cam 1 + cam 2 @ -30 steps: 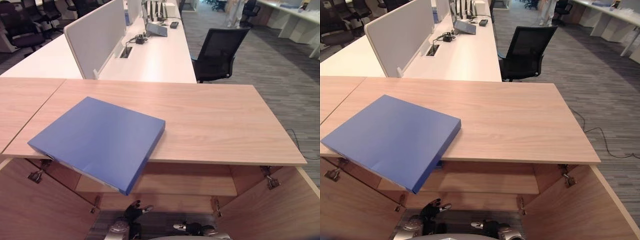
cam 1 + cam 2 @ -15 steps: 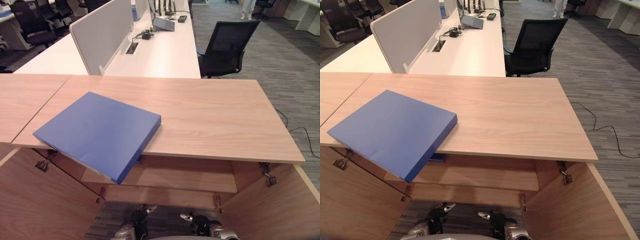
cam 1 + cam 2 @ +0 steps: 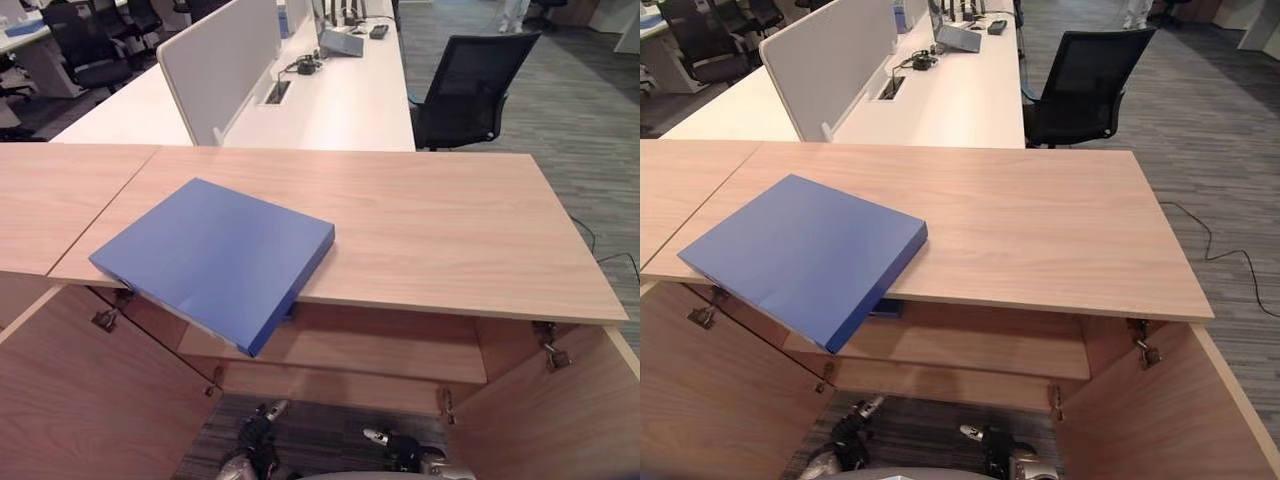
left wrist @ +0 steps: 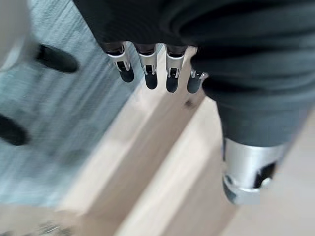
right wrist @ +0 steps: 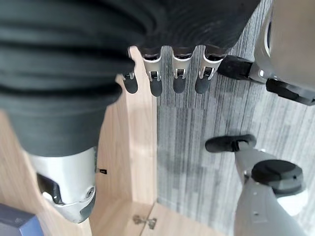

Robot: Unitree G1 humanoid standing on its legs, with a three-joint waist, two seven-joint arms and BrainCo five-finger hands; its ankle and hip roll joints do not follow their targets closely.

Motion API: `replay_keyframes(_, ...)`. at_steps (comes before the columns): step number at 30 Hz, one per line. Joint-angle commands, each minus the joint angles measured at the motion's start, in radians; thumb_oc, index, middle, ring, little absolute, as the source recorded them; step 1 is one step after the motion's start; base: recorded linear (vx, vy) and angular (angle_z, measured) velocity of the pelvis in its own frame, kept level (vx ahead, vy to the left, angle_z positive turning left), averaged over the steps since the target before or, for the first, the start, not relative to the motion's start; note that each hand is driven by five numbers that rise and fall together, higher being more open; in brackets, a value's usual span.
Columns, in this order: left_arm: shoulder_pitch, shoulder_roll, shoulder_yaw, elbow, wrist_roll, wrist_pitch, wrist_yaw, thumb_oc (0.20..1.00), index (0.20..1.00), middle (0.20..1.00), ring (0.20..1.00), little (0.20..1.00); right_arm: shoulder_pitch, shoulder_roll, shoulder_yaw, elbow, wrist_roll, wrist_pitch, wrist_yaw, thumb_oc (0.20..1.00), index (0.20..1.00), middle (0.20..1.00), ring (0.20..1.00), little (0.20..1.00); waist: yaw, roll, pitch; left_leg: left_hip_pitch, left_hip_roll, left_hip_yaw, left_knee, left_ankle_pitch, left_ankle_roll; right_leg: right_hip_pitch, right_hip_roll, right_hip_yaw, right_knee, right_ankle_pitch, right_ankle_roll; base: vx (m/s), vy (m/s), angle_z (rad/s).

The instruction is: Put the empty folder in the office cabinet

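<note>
Both hands (image 3: 255, 440) hang low, well below the folder (image 3: 215, 258).

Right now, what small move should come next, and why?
Probably raise the left hand toward the flat blue folder. It lies untouched on the wooden cabinet top, one corner overhanging the open cabinet, while both hands, the right hand too, hang low with relaxed fingers, holding nothing.

The folder (image 3: 215, 260) has a smooth, matt blue cover that looks like plastic. The tabletop (image 3: 440, 230) and the cabinet doors (image 3: 80, 400) are light wood-grain board with a matt finish and small metal hinges (image 3: 552, 350). The floor (image 5: 197, 132) below each robot hand (image 5: 167, 73) is rough grey carpet.
</note>
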State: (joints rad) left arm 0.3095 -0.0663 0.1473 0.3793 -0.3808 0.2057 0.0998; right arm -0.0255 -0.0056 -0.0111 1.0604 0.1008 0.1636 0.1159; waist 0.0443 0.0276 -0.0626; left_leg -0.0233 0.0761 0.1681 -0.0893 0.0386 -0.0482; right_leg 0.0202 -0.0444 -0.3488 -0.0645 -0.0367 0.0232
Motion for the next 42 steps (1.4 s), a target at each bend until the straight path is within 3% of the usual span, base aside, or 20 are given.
replay_keyframes(1,0.026,-0.035,0.008,-0.113,0.002,0.032,0.102,1.0,1.0,1.0,1.0,1.0,-0.048,0.02,-0.036,0.057,0.05,-0.008,-0.016,1.0,1.0,1.0,1.0,1.0,0.013,-0.047,-0.027,0.011,-0.041,-0.044,0.002,-0.05,0.025,-0.034,0.002,0.04,-0.023,0.045,0.009,-0.01,0.028,0.1)
replay_keyframes(3,0.036,-0.022,0.011,-0.194,-0.001,0.066,0.167,1.0,1.0,1.0,1.0,1.0,-0.049,0.01,-0.035,0.055,0.048,-0.009,-0.022,1.0,1.0,1.0,1.0,1.0,0.019,-0.044,-0.025,0.007,-0.043,-0.047,0.002,-0.047,0.028,-0.037,0.002,0.04,-0.023,0.047,0.008,-0.02,0.023,0.09)
replay_keyframes(9,0.056,-0.052,0.083,-0.361,-0.097,0.031,0.425,1.0,1.0,1.0,1.0,1.0,-0.06,-0.008,-0.019,0.083,0.027,-0.002,-0.036,1.0,1.0,1.0,1.0,1.0,0.041,-0.051,-0.018,-0.002,-0.039,-0.048,0.002,-0.044,0.027,-0.049,0.003,0.034,-0.023,0.055,0.004,-0.01,-0.007,0.03)
replay_keyframes(10,0.073,-0.042,0.117,-0.44,-0.089,0.025,0.536,1.0,1.0,1.0,1.0,1.0,-0.071,-0.021,-0.01,0.103,0.018,-0.006,-0.048,1.0,1.0,1.0,1.0,1.0,0.053,-0.056,-0.016,-0.003,-0.037,-0.048,0.002,-0.043,0.027,-0.05,0.007,0.034,-0.023,0.055,0.004,-0.01,-0.039,0.01)
replay_keyframes(11,0.084,-0.029,0.133,-0.472,-0.069,0.025,0.577,1.0,1.0,1.0,1.0,1.0,-0.077,-0.025,-0.013,0.116,0.02,-0.01,-0.052,1.0,1.0,1.0,1.0,1.0,0.058,-0.057,-0.014,-0.003,-0.036,-0.046,0.002,-0.043,0.027,-0.051,0.008,0.033,-0.023,0.055,0.004,-0.02,-0.044,0.02)
replay_keyframes(16,0.107,0.05,0.227,-0.651,0.047,0.051,0.686,1.0,1.0,1.0,1.0,1.0,-0.107,-0.044,-0.032,0.188,0.028,-0.039,-0.07,1.0,1.0,1.0,1.0,1.0,0.08,-0.067,-0.005,-0.009,-0.031,-0.048,0.002,-0.037,0.023,-0.056,0.012,0.032,-0.023,0.056,0.005,-0.01,-0.031,0.03)
replay_keyframes(23,0.045,0.145,0.322,-0.881,0.269,0.035,0.73,1.0,1.0,1.0,1.0,1.0,-0.109,-0.017,-0.112,0.249,0.081,-0.093,-0.114,1.0,1.0,1.0,1.0,1.0,0.082,-0.077,-0.006,-0.014,-0.03,-0.06,0.002,-0.032,0.017,-0.051,0.018,0.036,-0.023,0.052,0.005,0.01,-0.039,0.05)
replay_keyframes(31,-0.019,0.189,0.29,-1.05,0.422,0.009,0.774,1.0,1.0,1.0,1.0,1.0,-0.117,0.025,-0.131,0.274,0.097,-0.119,-0.113,1.0,1.0,1.0,1.0,1.0,0.075,-0.089,-0.018,-0.018,-0.028,-0.072,0.002,-0.033,0.015,-0.05,0.02,0.034,-0.023,0.049,0.006,0.01,-0.007,0.01)
replay_keyframes(32,-0.048,0.236,0.261,-1.101,0.518,-0.03,0.759,1.0,1.0,1.0,1.0,1.0,-0.117,0.034,-0.127,0.282,0.103,-0.128,-0.107,1.0,1.0,1.0,1.0,1.0,0.076,-0.095,-0.02,-0.02,-0.027,-0.074,0.002,-0.034,0.016,-0.053,0.021,0.035,-0.023,0.049,0.006,0.0,-0.009,0.03)
replay_keyframes(35,-0.076,0.288,0.226,-1.139,0.593,-0.079,0.735,1.0,1.0,1.0,1.0,1.0,-0.115,0.041,-0.125,0.286,0.104,-0.13,-0.106,1.0,1.0,1.0,1.0,1.0,0.077,-0.101,-0.02,-0.02,-0.027,-0.075,0.002,-0.036,0.016,-0.052,0.021,0.033,-0.023,0.047,0.006,0.01,-0.011,0.08)
replay_keyframes(38,-0.116,0.461,0.142,-1.188,0.729,-0.161,0.674,1.0,1.0,1.0,1.0,1.0,-0.123,0.048,-0.129,0.312,0.11,-0.128,-0.114,1.0,1.0,1.0,1.0,1.0,0.071,-0.109,-0.024,-0.013,-0.025,-0.075,0.002,-0.043,0.017,-0.047,0.022,0.035,-0.023,0.047,0.006,0.0,-0.005,0.02)
replay_keyframes(39,-0.117,0.463,0.142,-1.187,0.729,-0.162,0.675,1.0,1.0,1.0,1.0,1.0,-0.124,0.049,-0.13,0.312,0.11,-0.128,-0.114,1.0,1.0,1.0,1.0,1.0,0.072,-0.11,-0.023,-0.012,-0.025,-0.074,0.002,-0.044,0.017,-0.047,0.022,0.036,-0.023,0.047,0.006,0.0,0.0,0.0)
replay_keyframes(40,-0.106,0.546,0.132,-1.186,0.761,-0.171,0.658,1.0,1.0,1.0,1.0,1.0,-0.13,0.046,-0.136,0.321,0.112,-0.127,-0.121,1.0,1.0,1.0,1.0,1.0,0.072,-0.11,-0.025,-0.008,-0.025,-0.073,0.002,-0.046,0.019,-0.045,0.024,0.04,-0.023,0.048,0.006,0.0,0.0,0.0)
replay_keyframes(41,-0.106,0.547,0.132,-1.185,0.761,-0.171,0.659,1.0,1.0,1.0,1.0,1.0,-0.13,0.047,-0.136,0.321,0.112,-0.127,-0.121,1.0,1.0,1.0,1.0,1.0,0.073,-0.111,-0.025,-0.008,-0.025,-0.073,0.002,-0.047,0.019,-0.044,0.024,0.04,-0.023,0.048,0.006,0.01,0.019,-0.04)
replay_keyframes(42,-0.076,0.63,0.145,-1.189,0.781,-0.179,0.636,1.0,1.0,1.0,1.0,1.0,-0.127,0.045,-0.137,0.322,0.11,-0.126,-0.121,1.0,1.0,1.0,1.0,1.0,0.074,-0.11,-0.028,-0.003,-0.025,-0.071,0.002,-0.049,0.021,-0.042,0.025,0.044,-0.023,0.048,0.005,0.02,0.026,-0.06)
